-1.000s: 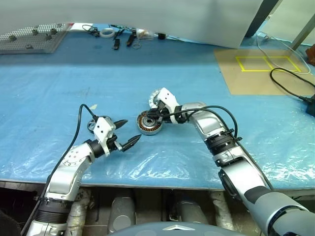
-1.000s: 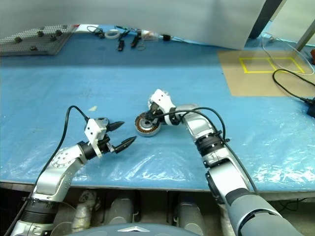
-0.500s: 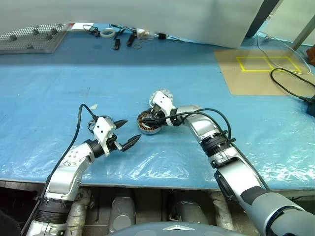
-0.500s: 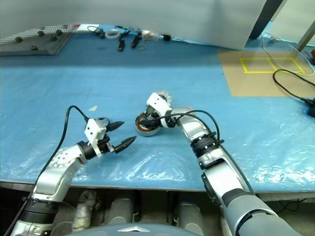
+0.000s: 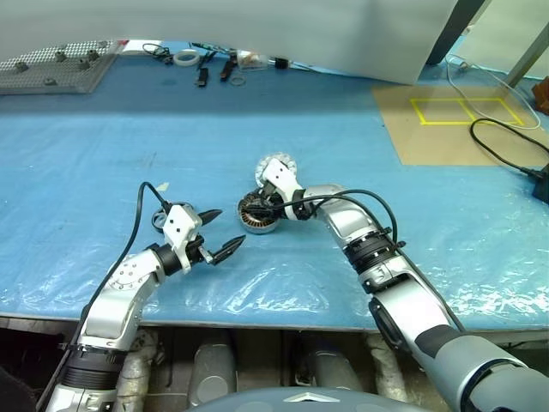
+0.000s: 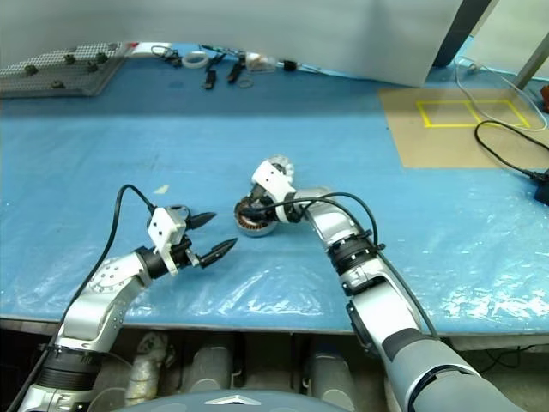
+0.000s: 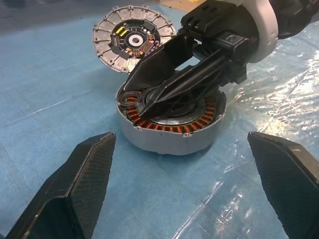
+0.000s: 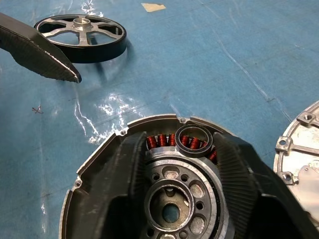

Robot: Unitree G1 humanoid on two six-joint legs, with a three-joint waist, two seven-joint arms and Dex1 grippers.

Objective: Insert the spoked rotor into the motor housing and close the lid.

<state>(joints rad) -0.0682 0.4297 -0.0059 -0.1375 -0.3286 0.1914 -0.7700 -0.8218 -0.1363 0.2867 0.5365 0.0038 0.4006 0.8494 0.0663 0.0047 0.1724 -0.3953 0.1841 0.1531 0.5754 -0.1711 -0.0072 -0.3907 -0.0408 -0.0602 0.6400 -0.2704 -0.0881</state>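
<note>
The motor housing (image 7: 169, 141) lies on the blue sheet, its copper windings and silver hub showing. My right gripper (image 5: 260, 206) is open and reaches down into it, one finger (image 8: 124, 174) on each side of the hub. A small loose ring (image 8: 194, 141) lies on the windings between the fingertips. The lid (image 7: 132, 37) sits tilted up, segmented face showing, just behind the housing, touching it. The spoked rotor (image 8: 82, 35) lies flat to the housing's left. My left gripper (image 5: 225, 228) hovers wide open just in front of the rotor, pointing at the housing with nothing in it.
A perforated tray (image 5: 56, 64) and small tools with a tape roll (image 5: 186, 57) sit along the far edge. At the back right, a brown board with yellow tape (image 5: 463, 120) has a black cable (image 5: 506, 146) lying on it. The table's front edge runs under my arms.
My right forearm has swung slightly leftward, uncovering more of the lid. The gripper stays over the housing. The left arm, the rotor and the housing have not moved.
</note>
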